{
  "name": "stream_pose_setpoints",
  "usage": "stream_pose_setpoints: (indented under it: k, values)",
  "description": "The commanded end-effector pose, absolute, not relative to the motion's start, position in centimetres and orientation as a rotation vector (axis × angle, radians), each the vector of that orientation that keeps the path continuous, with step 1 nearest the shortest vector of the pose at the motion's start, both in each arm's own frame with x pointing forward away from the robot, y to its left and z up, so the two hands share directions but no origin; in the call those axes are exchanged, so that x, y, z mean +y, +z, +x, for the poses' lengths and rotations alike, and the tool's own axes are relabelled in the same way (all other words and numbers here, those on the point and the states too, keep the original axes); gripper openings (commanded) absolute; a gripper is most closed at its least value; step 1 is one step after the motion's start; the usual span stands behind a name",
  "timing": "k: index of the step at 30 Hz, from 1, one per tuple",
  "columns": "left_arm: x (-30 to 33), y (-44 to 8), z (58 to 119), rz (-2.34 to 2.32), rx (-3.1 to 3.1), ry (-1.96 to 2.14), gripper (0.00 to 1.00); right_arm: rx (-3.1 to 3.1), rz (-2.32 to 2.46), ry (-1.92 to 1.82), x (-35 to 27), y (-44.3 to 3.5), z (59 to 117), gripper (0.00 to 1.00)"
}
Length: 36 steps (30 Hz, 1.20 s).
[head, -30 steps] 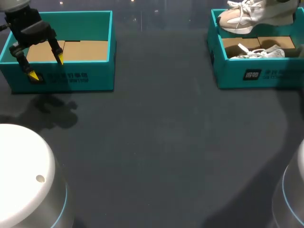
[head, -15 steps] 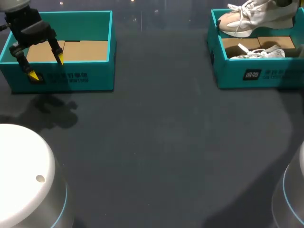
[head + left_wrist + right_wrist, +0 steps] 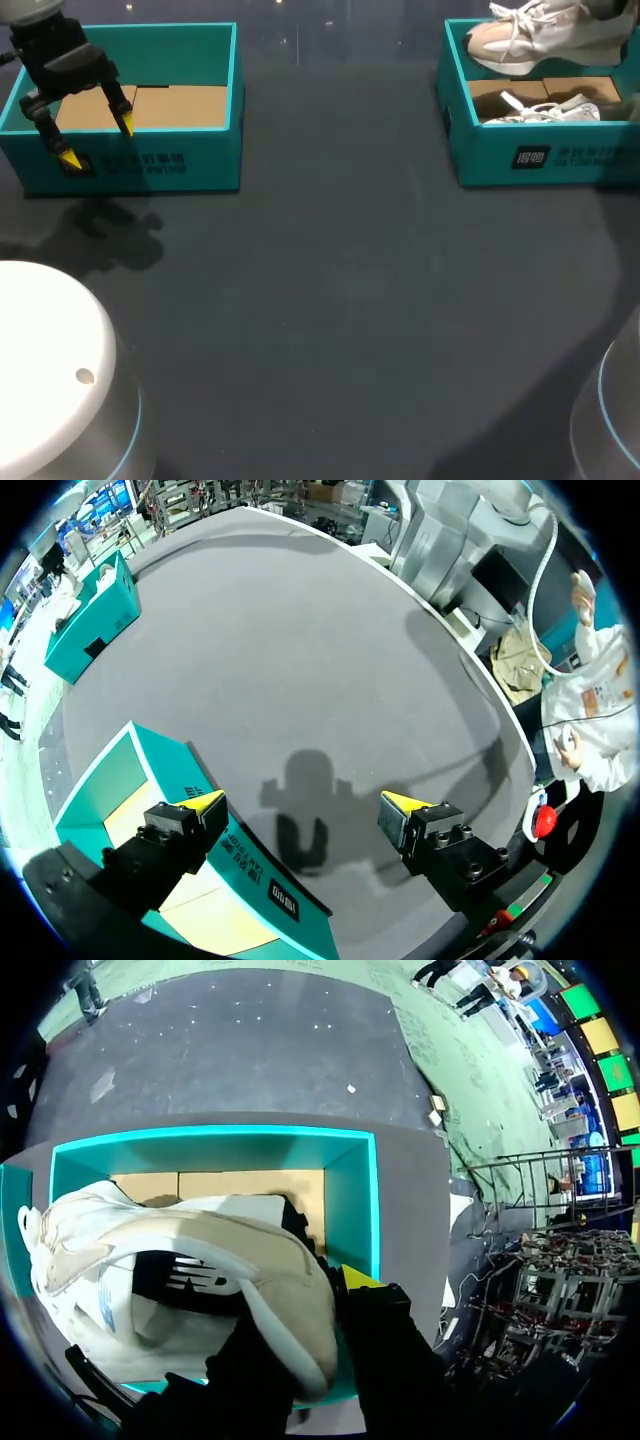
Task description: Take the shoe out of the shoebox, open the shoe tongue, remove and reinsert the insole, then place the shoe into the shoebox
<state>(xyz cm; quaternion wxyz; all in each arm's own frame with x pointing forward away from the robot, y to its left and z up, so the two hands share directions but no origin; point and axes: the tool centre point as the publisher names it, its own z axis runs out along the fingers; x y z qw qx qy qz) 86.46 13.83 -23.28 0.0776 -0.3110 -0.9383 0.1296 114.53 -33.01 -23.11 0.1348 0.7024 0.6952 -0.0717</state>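
Teal box at left [image 3: 215,150] — on dark table [image 3: 330,300].

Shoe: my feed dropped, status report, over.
Left pincer open at left shoebox. Right pincer shut on sneaker, above right shoebox. Second sneaker lies inside it.

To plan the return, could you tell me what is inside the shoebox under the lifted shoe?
A second shoe with white laces lies on its brown cardboard floor; the lifted shoe covers the far part.
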Motion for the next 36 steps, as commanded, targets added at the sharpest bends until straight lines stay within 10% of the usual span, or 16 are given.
stream_pose_setpoints:
  k: [1,36]
  values:
    - [13.9,-23.3,86.4,-0.933,-2.811,0.385,1.00,1.989,2.074,-0.228,-33.6,-23.2,114.9,0.00]
    - [13.9,-23.3,86.4,-0.933,-2.811,0.385,1.00,1.923,2.126,-0.290,-35.2,-30.4,115.5,0.00]
